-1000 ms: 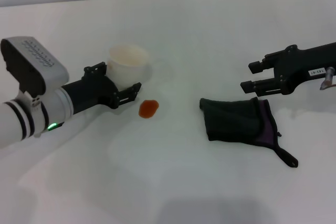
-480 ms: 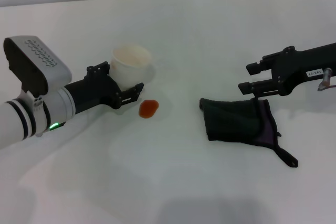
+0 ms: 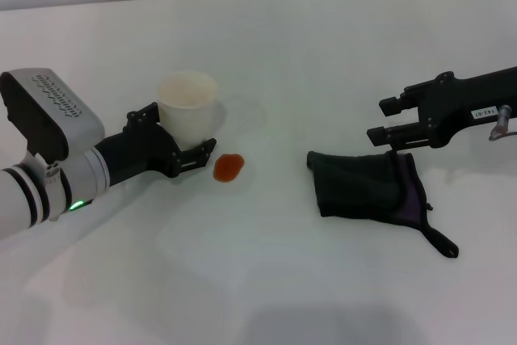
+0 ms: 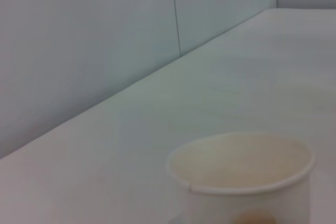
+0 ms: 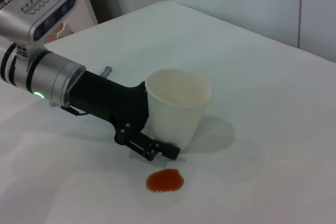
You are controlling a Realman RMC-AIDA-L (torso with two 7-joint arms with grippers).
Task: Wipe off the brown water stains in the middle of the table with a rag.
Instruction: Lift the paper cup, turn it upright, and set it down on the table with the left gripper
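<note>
Paper cup (image 3: 188, 108) held in my left gripper (image 3: 187, 145) fingers; brown stain (image 3: 229, 167) beside it; right gripper (image 3: 386, 119) fingers narrowly parted over rag (image 3: 367, 183).

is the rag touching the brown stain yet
Apart. The head view shows bare table between the rag and the brown stain.

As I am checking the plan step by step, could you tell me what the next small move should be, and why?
Probably lower the right pincer onto the rag. The rag lies flat and untouched just below it, the brown stain is still wet on the table, and the left pincer is occupied with the paper cup.
</note>
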